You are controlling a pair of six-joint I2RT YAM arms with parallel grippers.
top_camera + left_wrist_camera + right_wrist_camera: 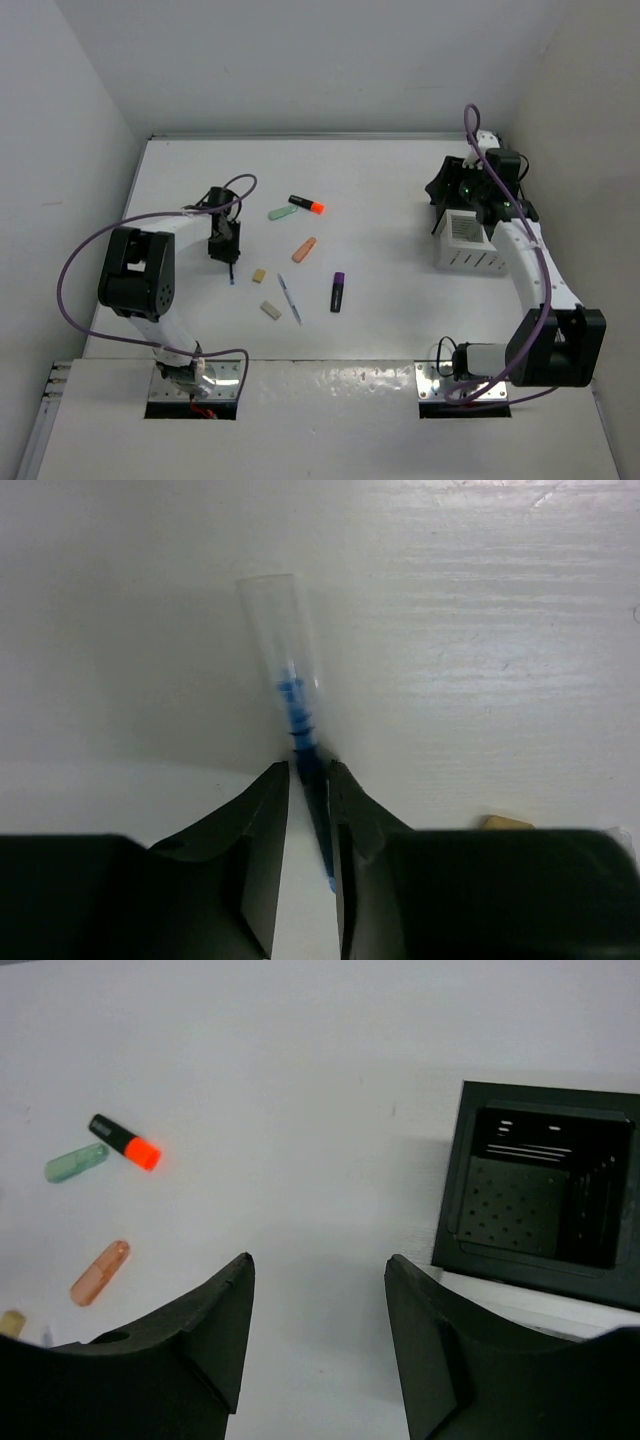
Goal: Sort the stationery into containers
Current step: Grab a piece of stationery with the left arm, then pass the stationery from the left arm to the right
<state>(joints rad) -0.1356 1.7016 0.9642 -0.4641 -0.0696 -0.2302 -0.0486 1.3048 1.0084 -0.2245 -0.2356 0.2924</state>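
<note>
My left gripper (222,247) is closing on a thin blue pen (298,718) with a clear cap; the pen runs between the fingers (262,830) in the left wrist view. My right gripper (318,1265) is open and empty over bare table, just left of the black divided organiser (540,1190); in the top view it (440,192) is behind the white slatted box (468,246). On the table lie a mint green highlighter (283,212), an orange-tipped black one (306,204), an orange one (304,249), a purple-black one (337,291), a second blue pen (289,299) and two beige erasers (259,275) (270,310).
White walls close in the table at the back and both sides. The right arm hangs over the black organiser and hides most of it in the top view. An eraser (505,822) lies just right of my left fingers.
</note>
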